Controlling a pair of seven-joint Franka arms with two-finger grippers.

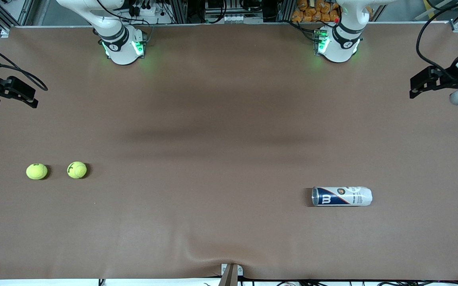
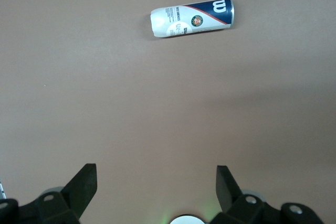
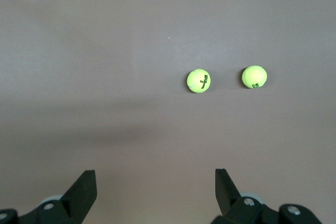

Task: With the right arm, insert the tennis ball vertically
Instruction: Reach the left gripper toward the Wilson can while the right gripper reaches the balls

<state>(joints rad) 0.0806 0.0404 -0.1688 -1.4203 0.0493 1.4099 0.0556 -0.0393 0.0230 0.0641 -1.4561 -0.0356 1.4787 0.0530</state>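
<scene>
A wide brown table (image 1: pixel 229 119) holds three loose things. Two bright yellow-green tennis balls lie side by side toward the right arm's end of the table, close together but not touching. The outer tennis ball (image 1: pixel 36 171) sits nearest that end; the inner tennis ball (image 1: pixel 77 169) is just beside it, toward the middle, and shows a dark printed logo on its felt. Both have the usual fuzzy surface and curved seam.

Well apart from them, toward the left arm's end and a little nearer the front camera, a ball can (image 1: pixel 342 196) lies on its side. It is a cylinder with a white and navy label bearing a large white W, and a silver rim at the end that faces the balls.

The right gripper (image 3: pixel 152 190) hangs above the table at the right arm's end, its two black fingers spread wide with nothing between them. The left gripper (image 2: pixel 155 187) hangs likewise at the left arm's end, fingers wide apart and holding nothing. Both arms wait.
</scene>
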